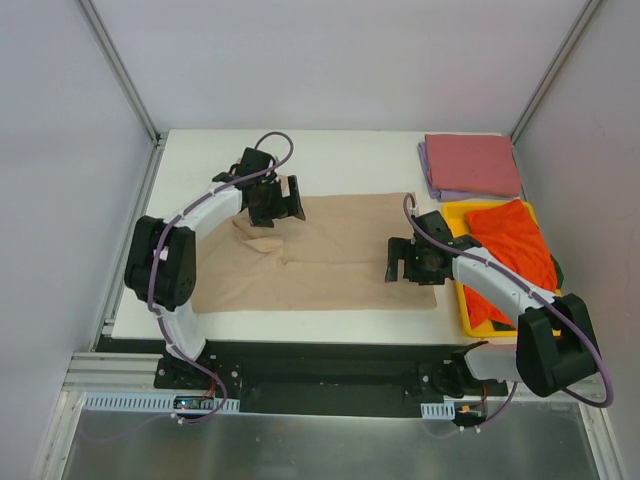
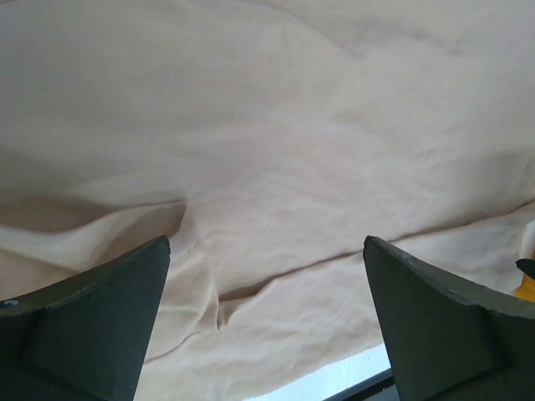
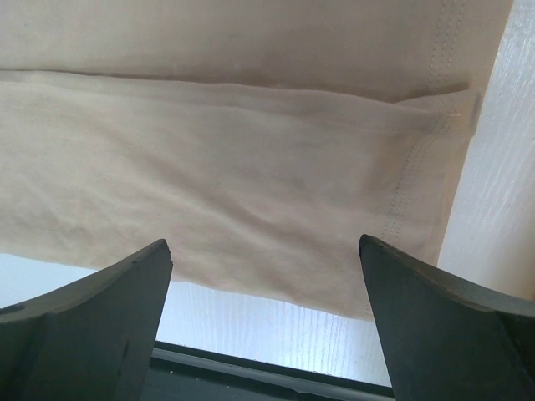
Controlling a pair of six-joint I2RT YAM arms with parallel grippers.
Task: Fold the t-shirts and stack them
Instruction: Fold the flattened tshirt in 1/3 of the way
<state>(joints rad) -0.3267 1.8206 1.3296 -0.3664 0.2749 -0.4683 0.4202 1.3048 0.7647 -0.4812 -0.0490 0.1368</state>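
While lying spread across middle of worktop (image 1: 340,155), tan t-shirt (image 1: 330,265) is showing as long flat band, one long edge folded over, soft creases bunching at left end, stitched hem at right end. Left end effector (image 1: 272,208) is hanging over shirt's far-left part, fingers standing wide apart, gripping nothing. Right end effector (image 1: 408,262) is hanging over right hem, fingers likewise apart, empty. Dusty pink-red t-shirt (image 1: 472,163) is sitting folded atop lavender t-shirt (image 1: 440,194) at far-right corner. Orange-red t-shirt (image 1: 512,250) is lying crumpled in yellow tray (image 1: 466,312).
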